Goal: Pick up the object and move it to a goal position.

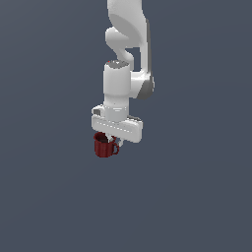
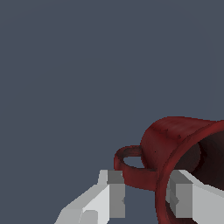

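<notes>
Mug (image 1: pixel 104 146): small, dark red, glossy cylinder with a loop handle; hanging just under the gripper, toward the exterior view's left end of its body, handle pointing to that view's right.
Gripper (image 1: pixel 112 140): white, blocky, with grey pads (image 2: pixel 116 192); fingers partly closed and pinching the mug's wall, one finger sitting inside the rim and one outside by the handle.
Arm (image 1: pixel 123 59): smooth white rounded links, reaching straight down.
Background: flat, matte grey-blue.

White arm (image 1: pixel 123 74) vertical; dark red mug (image 1: pixel 104 145) upright beneath jaws, handle toward exterior view's right.
</notes>
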`<state>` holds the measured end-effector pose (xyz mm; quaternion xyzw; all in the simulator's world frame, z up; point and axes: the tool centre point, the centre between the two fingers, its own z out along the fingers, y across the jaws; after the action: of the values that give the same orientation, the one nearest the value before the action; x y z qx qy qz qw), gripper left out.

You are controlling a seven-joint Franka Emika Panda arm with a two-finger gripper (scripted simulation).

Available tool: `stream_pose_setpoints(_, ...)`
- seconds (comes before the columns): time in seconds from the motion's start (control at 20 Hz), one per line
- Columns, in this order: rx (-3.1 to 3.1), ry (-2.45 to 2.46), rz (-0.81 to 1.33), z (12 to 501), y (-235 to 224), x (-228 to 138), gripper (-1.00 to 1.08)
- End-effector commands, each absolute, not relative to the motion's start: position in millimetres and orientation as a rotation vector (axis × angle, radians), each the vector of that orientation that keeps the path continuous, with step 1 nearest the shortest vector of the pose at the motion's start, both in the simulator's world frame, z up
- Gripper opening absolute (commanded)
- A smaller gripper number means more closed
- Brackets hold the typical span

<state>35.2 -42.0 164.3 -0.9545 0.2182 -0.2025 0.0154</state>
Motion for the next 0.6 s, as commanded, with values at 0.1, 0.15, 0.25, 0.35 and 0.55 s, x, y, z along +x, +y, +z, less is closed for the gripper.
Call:
stream_pose_setpoints(0.1, -2.912, 0.719, -0.847, 206, -51, 61, -1.0)
stream_pose_setpoints(0.15, -2.9, 0.727, -0.889, 215, -53, 65, -1.0)
stream_pose_setpoints(0.25, -2.874, 0.742, -0.968, 231, -56, 72, -1.0)
stream_pose_setpoints(0.35, -2.85, 0.755, -1.038, 246, -59, 78, -1.0)
stream_pose_setpoints(0.55, -2.806, 0.776, -1.152, 271, -64, 86, -1.0)
